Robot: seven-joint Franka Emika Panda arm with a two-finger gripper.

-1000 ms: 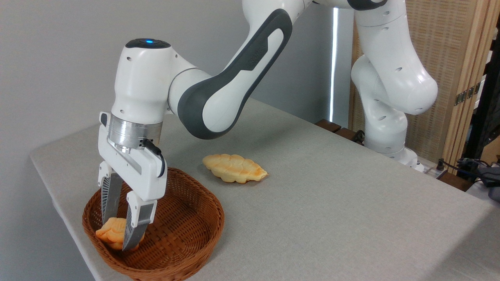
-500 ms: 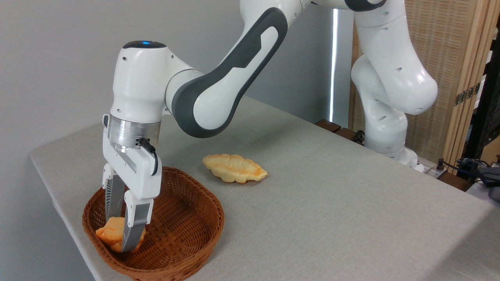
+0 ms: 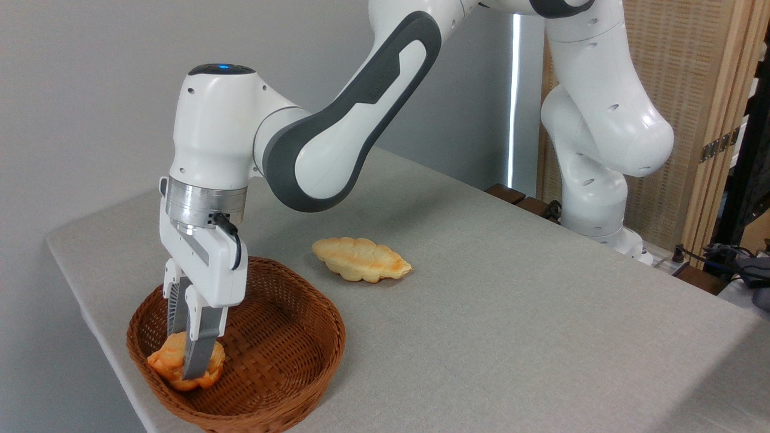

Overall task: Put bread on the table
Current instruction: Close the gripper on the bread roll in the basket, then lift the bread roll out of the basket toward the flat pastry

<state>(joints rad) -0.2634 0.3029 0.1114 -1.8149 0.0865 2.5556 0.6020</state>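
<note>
Down in the wicker basket [image 3: 289, 361], the bread [image 3: 174, 367] lay against the left inner wall, a chunky golden-orange bun with no marked long axis; its ridged, toasted face seemed to tilt up and toward the camera, though the fingers hid much of it. The hand [image 3: 187, 355] pointed down at a tilt into the basket, its two grey fingers [image 3: 198, 349] drawn narrow and pressed on the bun from either side, so it was holding the bread. Whether the bun was touching the basket floor or was just clear of it could not be told.

The basket sat at the bench's [image 3: 511, 325] front-left corner, its rim close to the near edge and to the left edge. To its right the light grey surface ran wide and bare toward the front and right edges. A longer, flat braided loaf [image 3: 361, 258] lay on the bench behind and to the right of the basket, well apart from it, its long axis running left to right.

The arm [image 3: 337, 126] reached in from the base [image 3: 595, 210] at the far right edge, with the wrist tilted above the basket.
</note>
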